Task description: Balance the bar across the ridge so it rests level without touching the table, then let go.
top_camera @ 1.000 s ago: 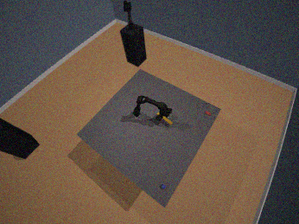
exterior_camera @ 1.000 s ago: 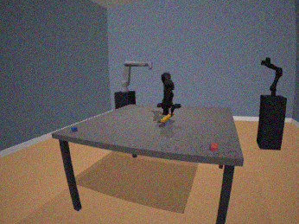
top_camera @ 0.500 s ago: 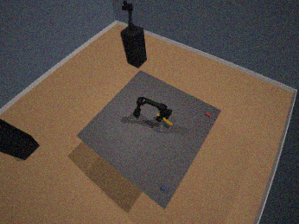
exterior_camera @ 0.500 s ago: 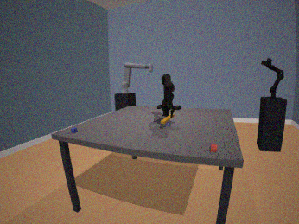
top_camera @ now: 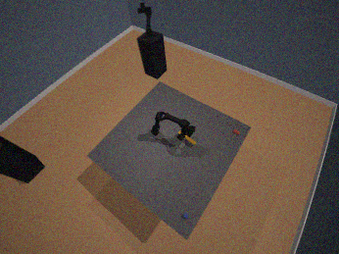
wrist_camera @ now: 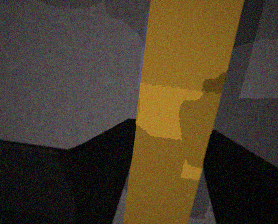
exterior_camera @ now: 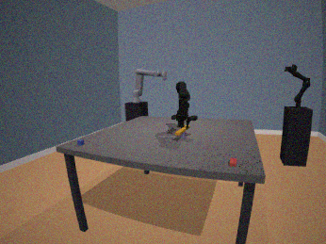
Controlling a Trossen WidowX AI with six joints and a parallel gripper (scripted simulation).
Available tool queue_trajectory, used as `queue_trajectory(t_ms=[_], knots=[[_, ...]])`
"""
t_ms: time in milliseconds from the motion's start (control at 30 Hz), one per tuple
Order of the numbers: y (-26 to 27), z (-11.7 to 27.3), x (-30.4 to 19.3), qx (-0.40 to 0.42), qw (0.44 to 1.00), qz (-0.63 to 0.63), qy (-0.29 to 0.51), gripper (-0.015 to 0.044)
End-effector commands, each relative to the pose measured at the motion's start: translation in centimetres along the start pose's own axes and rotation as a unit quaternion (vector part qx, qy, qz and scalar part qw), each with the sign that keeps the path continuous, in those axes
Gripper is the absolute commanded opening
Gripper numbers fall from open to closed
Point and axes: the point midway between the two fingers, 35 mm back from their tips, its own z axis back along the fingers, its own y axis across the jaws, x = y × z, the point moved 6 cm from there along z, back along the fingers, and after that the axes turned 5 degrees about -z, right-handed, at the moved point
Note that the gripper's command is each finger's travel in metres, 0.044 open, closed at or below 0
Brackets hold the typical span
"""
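So the table (top_camera: 142, 163) (exterior_camera: 141, 144) here is a dark grey slab with a speckled-looking top and straight dark legs, standing on an orangey-tan floor (top_camera: 274, 177) (exterior_camera: 28, 189) that picks up a big brownish shadow under it. Walls (exterior_camera: 212, 48) are a muted blue with a pale skirting board (top_camera: 235, 63) (exterior_camera: 35, 157) along the bottom. Behind the table there's a light grey arm (exterior_camera: 139, 83) on a dark pedestal (exterior_camera: 137, 110), and a black one (top_camera: 148, 21) (exterior_camera: 301, 86) on its own tall dark block (top_camera: 153, 55) (exterior_camera: 296, 135). On the tabletop, a little red block (top_camera: 236, 131) (exterior_camera: 233, 162) sits near one corner and a blue one (top_camera: 185, 216) (exterior_camera: 80, 142) near another, well apart. The black arm in use (top_camera: 171, 118) (exterior_camera: 183, 100) stands on the table, its end effector (top_camera: 182, 134) (exterior_camera: 185, 120) (wrist_camera: 169, 133) clamped on the yellow bar (top_camera: 189, 139) (exterior_camera: 181, 131) (wrist_camera: 175, 105), out over the tabletop. Can't tell whether the bar's touching the ridge, it's too small and murky.
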Motion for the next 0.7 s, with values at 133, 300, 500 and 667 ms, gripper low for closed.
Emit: queue_trajectory(t_ms=[133, 300, 500, 667], knots=[[-0.05, -0.25, -0.08, -0.001, 1.000, 0.001, 0.001, 0.0000], [-0.06, -0.30, -0.08, -0.001, 1.000, 0.001, 0.001, 0.0000], [-0.06, -0.34, -0.09, -0.001, 1.000, 0.001, 0.001, 0.0000], [-0.06, -0.38, -0.10, -0.001, 1.000, 0.001, 0.001, 0.0000]])
